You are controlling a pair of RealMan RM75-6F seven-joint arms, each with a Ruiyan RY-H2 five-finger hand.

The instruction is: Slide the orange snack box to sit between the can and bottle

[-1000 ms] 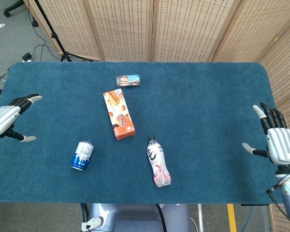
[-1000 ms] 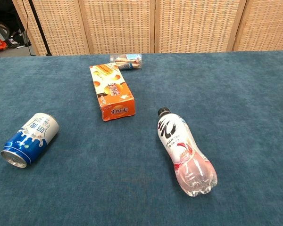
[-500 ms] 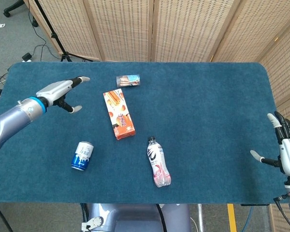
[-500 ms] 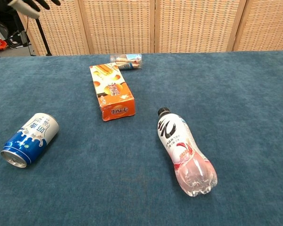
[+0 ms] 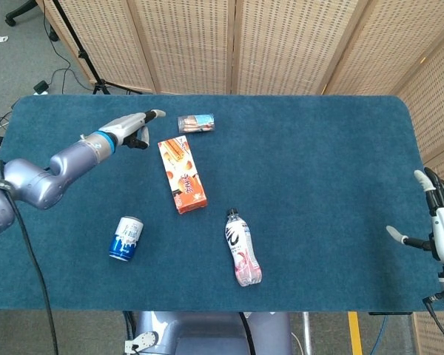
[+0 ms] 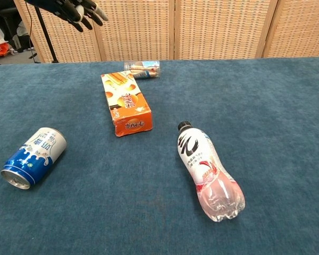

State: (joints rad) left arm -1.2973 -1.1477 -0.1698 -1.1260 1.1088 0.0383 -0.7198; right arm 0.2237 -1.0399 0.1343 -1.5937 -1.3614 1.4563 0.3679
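The orange snack box (image 5: 182, 174) (image 6: 125, 103) lies flat on the blue table, above and between the other two items. A blue and white can (image 5: 126, 238) (image 6: 33, 157) lies on its side at the front left. A clear bottle (image 5: 242, 247) (image 6: 208, 171) with a black cap lies on its side at the front right. My left hand (image 5: 135, 126) (image 6: 75, 10) hovers above the table, left of the box's far end, fingers partly curled and holding nothing. At the table's right edge my right hand (image 5: 442, 227) stays open, far from all objects.
A small clear tube of snacks (image 5: 196, 123) (image 6: 143, 68) lies just behind the box's far end. Wicker screens (image 5: 281, 44) stand behind the table (image 5: 318, 163). A stand and cables are on the floor at the far left.
My left arm has swung from the table's left edge in toward the box's far end. The right hand has drawn back slightly toward the right edge. No object has moved.
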